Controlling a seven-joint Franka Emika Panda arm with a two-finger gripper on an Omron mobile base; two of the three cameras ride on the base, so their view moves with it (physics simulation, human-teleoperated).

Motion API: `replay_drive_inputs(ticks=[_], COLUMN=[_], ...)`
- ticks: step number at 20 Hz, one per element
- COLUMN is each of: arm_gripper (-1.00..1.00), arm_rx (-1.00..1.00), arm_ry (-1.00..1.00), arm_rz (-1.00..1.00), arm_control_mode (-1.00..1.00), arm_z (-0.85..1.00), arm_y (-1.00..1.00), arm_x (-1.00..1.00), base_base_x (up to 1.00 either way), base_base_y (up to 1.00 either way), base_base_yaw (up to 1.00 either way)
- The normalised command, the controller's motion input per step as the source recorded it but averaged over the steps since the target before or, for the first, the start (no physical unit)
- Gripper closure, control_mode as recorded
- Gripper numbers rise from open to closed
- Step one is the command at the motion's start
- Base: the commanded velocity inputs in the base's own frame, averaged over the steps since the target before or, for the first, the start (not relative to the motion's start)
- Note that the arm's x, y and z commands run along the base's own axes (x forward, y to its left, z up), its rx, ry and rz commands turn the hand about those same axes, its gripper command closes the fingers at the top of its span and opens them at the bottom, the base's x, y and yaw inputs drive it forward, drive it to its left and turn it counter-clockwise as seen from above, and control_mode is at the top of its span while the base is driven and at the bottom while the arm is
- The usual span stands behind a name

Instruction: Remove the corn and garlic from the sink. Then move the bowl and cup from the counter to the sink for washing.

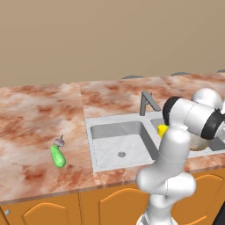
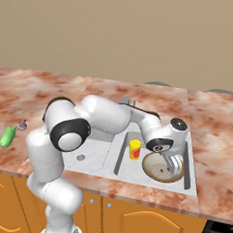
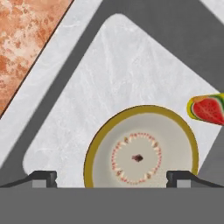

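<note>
1. Bowl (image 3: 141, 148) is seen directly under the tool (image 3: 112, 178): a rounded dish with an olive-gold rim, a pale inside, a ring of small reddish marks and a dark speck at its middle. It rests on the floor of the right basin of the sink (image 2: 188, 179).
2. Cup (image 2: 134, 149) is bright yellow with a red mark on its side; it stands in the same basin, just beside the bowl, on the side of the tool toward the divider. In the hand view its side shows a watermelon slice with a green edge.
3. Corn (image 1: 57, 156), bright green, smooth and elongated, is laid on the counter (image 1: 35, 118), well apart from the tool, beyond the left basin.
4. Garlic (image 1: 59, 142), a tiny greyish bulb with a thin dark stem, is placed just beside the corn's far end.
5. Arm is bent over the sink from the base, with the wrist turned down above the right basin.
6. Tool fingers (image 3: 43, 178) are held wide apart, one outside the bowl's rim, the other over the bowl, with nothing clamped between them.
</note>
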Motion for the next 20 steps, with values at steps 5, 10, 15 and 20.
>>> replay_drive_inputs(ticks=[5, 10, 15, 20], arm_gripper=[-1.00, -1.00, -1.00, -1.00], arm_rx=[-0.08, -0.06, -0.04, -0.03], arm_ry=[0.00, 0.00, 0.00, 0.04], arm_rz=[0.04, 0.04, 0.04, 0.03], arm_control_mode=[-1.00, -1.00, -1.00, -1.00], arm_z=[0.31, 0.32, 0.34, 0.34], arm_y=[0.11, 0.14, 0.14, 0.12], arm_x=[-0.05, -0.03, -0.06, -0.07], base_base_x=[0.00, 0.00, 0.00, 0.00], base_base_y=[0.00, 0.00, 0.00, 0.00], base_base_yaw=[0.00, 0.00, 0.00, 0.00])
